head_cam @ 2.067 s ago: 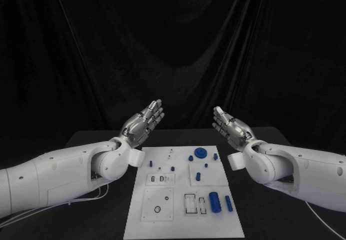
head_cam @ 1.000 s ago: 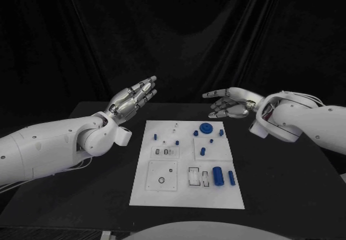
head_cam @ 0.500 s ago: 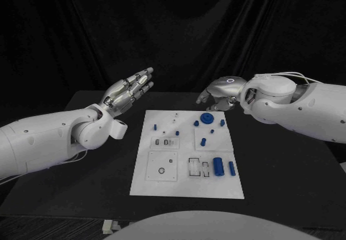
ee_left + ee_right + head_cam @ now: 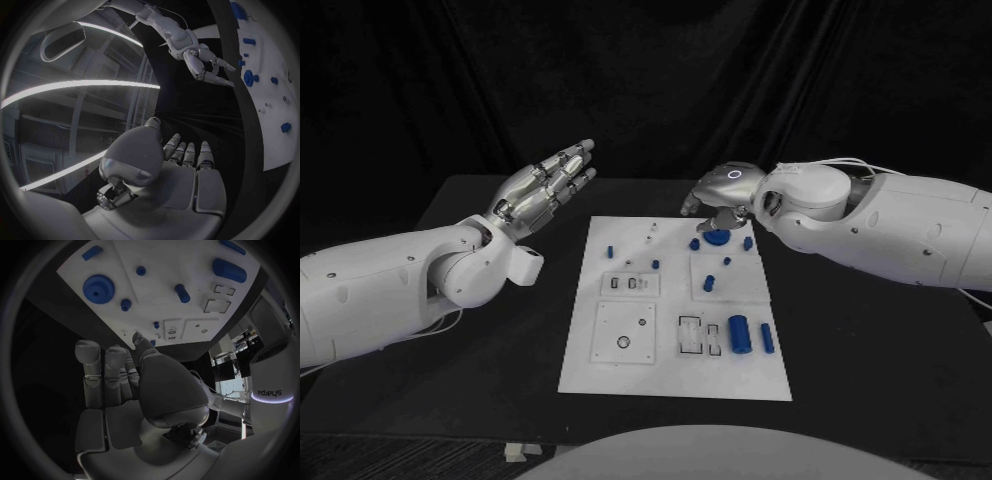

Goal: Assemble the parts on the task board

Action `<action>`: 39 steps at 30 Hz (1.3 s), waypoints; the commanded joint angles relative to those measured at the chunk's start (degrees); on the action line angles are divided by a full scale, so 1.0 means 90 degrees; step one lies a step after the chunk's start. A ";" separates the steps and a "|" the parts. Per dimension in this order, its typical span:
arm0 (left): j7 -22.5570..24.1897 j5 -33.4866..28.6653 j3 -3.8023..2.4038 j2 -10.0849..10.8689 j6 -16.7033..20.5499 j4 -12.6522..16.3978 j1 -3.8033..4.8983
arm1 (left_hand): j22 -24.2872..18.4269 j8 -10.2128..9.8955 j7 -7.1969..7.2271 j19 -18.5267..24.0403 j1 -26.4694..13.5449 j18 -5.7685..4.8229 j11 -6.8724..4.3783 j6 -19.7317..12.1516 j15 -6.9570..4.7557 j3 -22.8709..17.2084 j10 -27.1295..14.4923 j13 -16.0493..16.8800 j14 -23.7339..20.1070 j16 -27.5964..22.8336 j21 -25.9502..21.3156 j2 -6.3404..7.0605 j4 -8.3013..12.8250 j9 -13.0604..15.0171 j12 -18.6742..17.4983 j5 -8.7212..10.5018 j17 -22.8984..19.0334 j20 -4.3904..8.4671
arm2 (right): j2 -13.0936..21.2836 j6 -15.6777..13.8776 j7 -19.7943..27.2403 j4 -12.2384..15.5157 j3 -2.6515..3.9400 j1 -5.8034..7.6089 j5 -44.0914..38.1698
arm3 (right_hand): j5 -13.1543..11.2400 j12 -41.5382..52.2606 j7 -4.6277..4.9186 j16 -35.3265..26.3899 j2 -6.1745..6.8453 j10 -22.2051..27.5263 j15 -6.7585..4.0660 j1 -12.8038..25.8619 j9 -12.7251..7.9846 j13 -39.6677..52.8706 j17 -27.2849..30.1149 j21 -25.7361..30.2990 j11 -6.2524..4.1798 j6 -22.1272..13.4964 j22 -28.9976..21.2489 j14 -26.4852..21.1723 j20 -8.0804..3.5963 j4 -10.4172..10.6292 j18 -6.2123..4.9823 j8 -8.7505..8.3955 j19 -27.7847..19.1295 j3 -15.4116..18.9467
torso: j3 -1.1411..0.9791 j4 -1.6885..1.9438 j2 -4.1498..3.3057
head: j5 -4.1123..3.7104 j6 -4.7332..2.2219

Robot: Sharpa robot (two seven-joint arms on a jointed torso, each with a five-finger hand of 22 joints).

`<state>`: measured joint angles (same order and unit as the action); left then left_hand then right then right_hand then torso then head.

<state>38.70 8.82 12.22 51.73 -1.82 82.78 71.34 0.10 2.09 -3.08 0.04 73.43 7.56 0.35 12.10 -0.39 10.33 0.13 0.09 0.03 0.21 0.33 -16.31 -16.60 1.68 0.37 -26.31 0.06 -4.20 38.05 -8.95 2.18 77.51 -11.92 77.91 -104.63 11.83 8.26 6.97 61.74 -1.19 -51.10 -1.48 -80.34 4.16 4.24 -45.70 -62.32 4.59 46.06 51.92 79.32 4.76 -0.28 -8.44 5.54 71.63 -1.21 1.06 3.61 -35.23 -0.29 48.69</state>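
Above the task board [image 4: 629,370], right hand [image 4: 718,196] hovers palm-down, empty.

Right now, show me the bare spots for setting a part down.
Bare black table lies right of the board; more lies near its front edge. The board's front strip is bare too. Crowded: the far end, where the right hand hangs over the gear.

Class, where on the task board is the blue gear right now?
In the head view, the blue gear lies at the task board's far right corner, just below the right hand.
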 commanded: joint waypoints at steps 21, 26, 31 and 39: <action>0.0450 0.0016 -0.0006 -0.0145 -0.0242 -0.0086 0.0015 | -0.0011 0.0040 -0.0003 -0.0004 0.0087 0.0146 0.0062 0.0110 0.0038 -0.0037 -0.0014 -0.0010 -0.0003 -0.0023 -0.0037 -0.0048 -0.0013 0.0018 -0.0041 -0.0070 -0.0006 -0.0074 | -0.0292 -0.0245 0.0124 -0.0548 0.0005 -0.0427 -0.0205 | -0.0183 -0.0163 -0.0069 0.0268 0.0110 -0.0199 0.0019 0.0041 -0.0037 -0.0036 -0.0282 -0.0566 0.0099 -0.0018 0.0782 0.0305 0.0005 0.0208 0.0213 -0.0137 0.0339 0.0053 | 0.0027 0.0066 -0.0126 | 0.0008 -0.0028; 0.0461 0.0016 -0.0006 -0.0170 -0.0253 -0.0082 0.0015 | -0.0011 0.0040 -0.0015 -0.0004 0.0131 0.0154 0.0078 0.0121 0.0060 -0.0085 -0.0014 -0.0010 -0.0003 -0.0023 -0.0037 -0.0045 -0.0001 0.0018 -0.0041 -0.0147 -0.0006 -0.0099 | -0.0300 -0.0213 0.0137 -0.0629 0.0005 -0.0461 -0.0205 | 0.0052 -0.0210 -0.0100 0.0213 0.0094 -0.0334 0.0023 -0.0042 -0.0012 -0.0041 -0.0240 -0.0559 0.0100 0.0230 0.0816 0.0322 0.0017 0.0184 0.0211 -0.0088 0.0327 0.0001 | 0.0027 0.0066 -0.0126 | 0.0011 -0.0017; 0.0464 0.0017 -0.0006 -0.0183 -0.0258 -0.0089 0.0014 | -0.0011 0.0041 -0.0017 -0.0004 0.0138 0.0154 0.0080 0.0125 0.0062 -0.0091 -0.0014 -0.0010 -0.0003 -0.0023 -0.0037 -0.0044 0.0000 0.0018 -0.0041 -0.0156 -0.0006 -0.0101 | -0.0323 -0.0158 0.0136 -0.0708 0.0005 -0.0481 -0.0199 | 0.0105 -0.0205 -0.0105 0.0183 0.0083 -0.0444 0.0033 -0.0058 -0.0012 -0.0035 -0.0210 -0.0543 0.0102 0.0277 0.0818 0.0317 0.0026 0.0188 0.0209 -0.0087 0.0310 -0.0022 | 0.0027 0.0065 -0.0123 | 0.0009 -0.0016; 0.0458 0.0017 -0.0006 -0.0188 -0.0256 -0.0104 0.0013 | -0.0011 0.0042 -0.0020 -0.0004 0.0144 0.0154 0.0084 0.0132 0.0067 -0.0097 -0.0014 -0.0010 -0.0003 -0.0023 -0.0037 -0.0044 0.0001 0.0019 -0.0041 -0.0163 -0.0006 -0.0103 | -0.0362 -0.0094 0.0149 -0.0844 0.0005 -0.0517 -0.0195 | 0.0243 -0.0244 -0.0109 0.0033 0.0058 -0.0531 0.0045 -0.0117 -0.0016 -0.0046 -0.0023 -0.0439 0.0106 0.0316 0.0732 0.0250 0.0040 0.0168 0.0187 -0.0104 0.0223 -0.0090 | 0.0029 0.0065 -0.0121 | -0.0003 -0.0020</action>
<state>38.73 8.94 12.23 50.15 -3.43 81.80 71.34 0.06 2.24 -3.25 0.04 74.15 8.43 0.74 12.94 -0.08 9.83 0.10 0.07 -0.07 0.21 0.33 -16.56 -16.59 1.78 0.37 -27.58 0.10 -4.61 34.85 -10.38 3.41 70.09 -11.91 73.42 -105.91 13.99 6.27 5.98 62.16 -0.78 -55.52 -1.25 -80.85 3.99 3.90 -45.91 -66.31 5.51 48.75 58.48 81.72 5.03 1.27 -7.57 4.49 73.91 -1.75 1.31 4.19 -36.33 -0.28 48.50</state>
